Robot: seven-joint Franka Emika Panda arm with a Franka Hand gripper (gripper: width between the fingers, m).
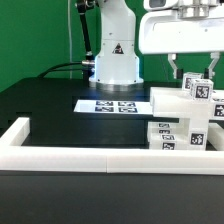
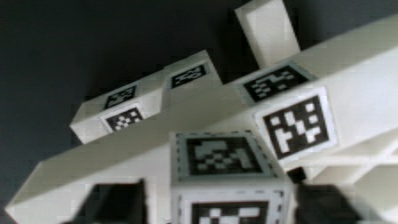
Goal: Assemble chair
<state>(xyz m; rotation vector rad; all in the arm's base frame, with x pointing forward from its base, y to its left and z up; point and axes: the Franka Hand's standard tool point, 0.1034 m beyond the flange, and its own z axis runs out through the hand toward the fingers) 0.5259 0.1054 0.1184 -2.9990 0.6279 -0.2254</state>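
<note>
The chair's white blocky pieces (image 1: 184,120) stand stacked at the exterior view's right, each bearing small black-and-white tags. The topmost is an upright tagged bar (image 1: 197,90). My gripper (image 1: 194,74) hangs straight above it, fingers partly open to either side of the bar's top. In the wrist view the same square bar (image 2: 228,160) rises between my gripper's (image 2: 231,206) dark fingers (image 2: 114,202), with a pale gap showing beside the bar, so the jaws are open around it and not pressing it. Behind it lie a wide tagged panel (image 2: 294,120) and further tagged bars (image 2: 128,108).
The marker board (image 1: 117,104) lies flat on the black table in front of the arm's white base (image 1: 114,62). A long low white border rail (image 1: 70,153) runs along the table's front and turns back at the exterior view's left (image 1: 14,130).
</note>
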